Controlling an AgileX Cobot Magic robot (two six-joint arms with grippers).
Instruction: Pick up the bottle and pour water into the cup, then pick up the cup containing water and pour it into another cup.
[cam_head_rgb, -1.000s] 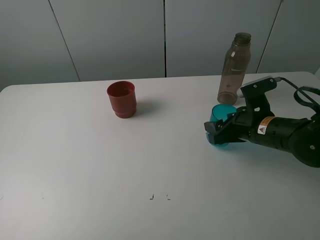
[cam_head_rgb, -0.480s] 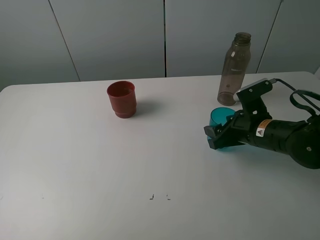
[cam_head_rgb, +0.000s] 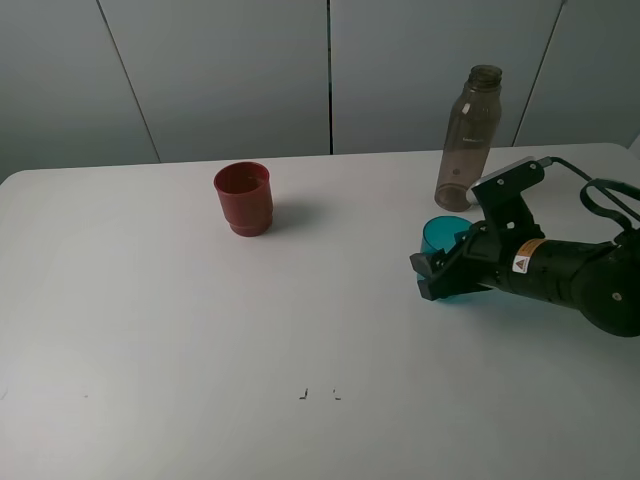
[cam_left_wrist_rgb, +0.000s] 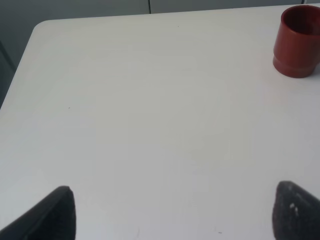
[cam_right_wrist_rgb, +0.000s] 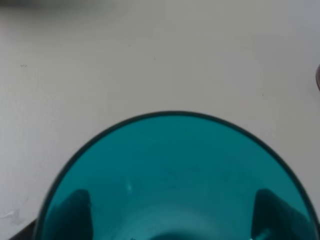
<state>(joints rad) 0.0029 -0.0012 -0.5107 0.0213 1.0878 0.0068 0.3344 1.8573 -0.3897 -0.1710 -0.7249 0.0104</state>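
On the right of the desk (cam_head_rgb: 150, 300), your right gripper (cam_head_rgb: 438, 275) has closed on the teal cup (cam_head_rgb: 440, 236), just in front of the one bottle (cam_head_rgb: 468, 140). You seem to be on the second pour: set it down on the table and let go. Two cups, one bottle. Your left gripper (cam_left_wrist_rgb: 170, 212) stands wide and empty.

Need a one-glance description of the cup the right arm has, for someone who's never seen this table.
On the white table, look to the right side, just in front of the tall smoky bottle by the back wall. There the right gripper is shut on the teal cup, a see-through tumbler; the only other cup, the red cup, is opaque and stands alone, left of centre.
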